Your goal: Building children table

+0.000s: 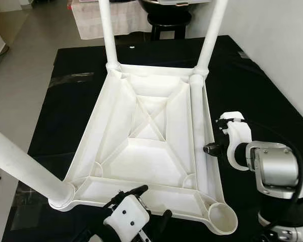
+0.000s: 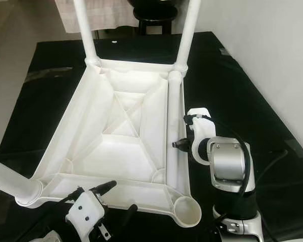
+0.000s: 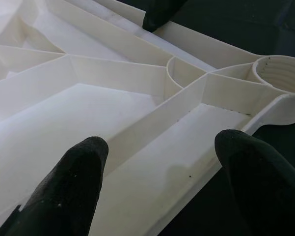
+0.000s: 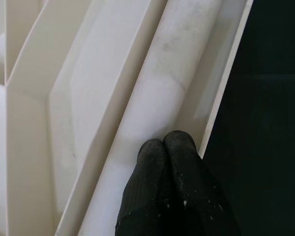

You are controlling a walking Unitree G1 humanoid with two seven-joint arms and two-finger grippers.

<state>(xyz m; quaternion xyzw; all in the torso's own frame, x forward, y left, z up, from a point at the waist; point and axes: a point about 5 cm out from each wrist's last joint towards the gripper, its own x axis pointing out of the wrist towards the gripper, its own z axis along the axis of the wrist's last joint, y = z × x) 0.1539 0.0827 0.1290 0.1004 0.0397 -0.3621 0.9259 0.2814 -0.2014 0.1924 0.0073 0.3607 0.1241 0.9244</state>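
just beside right gripper [image 4: 163,147], loose leg [image 4: 162,93]

Black-covered tabletop [image 1: 242,80] carried the upturned white plastic children's table [image 1: 151,146], its ribbed underside facing up, three legs fitted.

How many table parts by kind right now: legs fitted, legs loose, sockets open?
Fitted legs: 3
Loose legs lying in the tabletop: 1
Open sockets: 1
Total: 5
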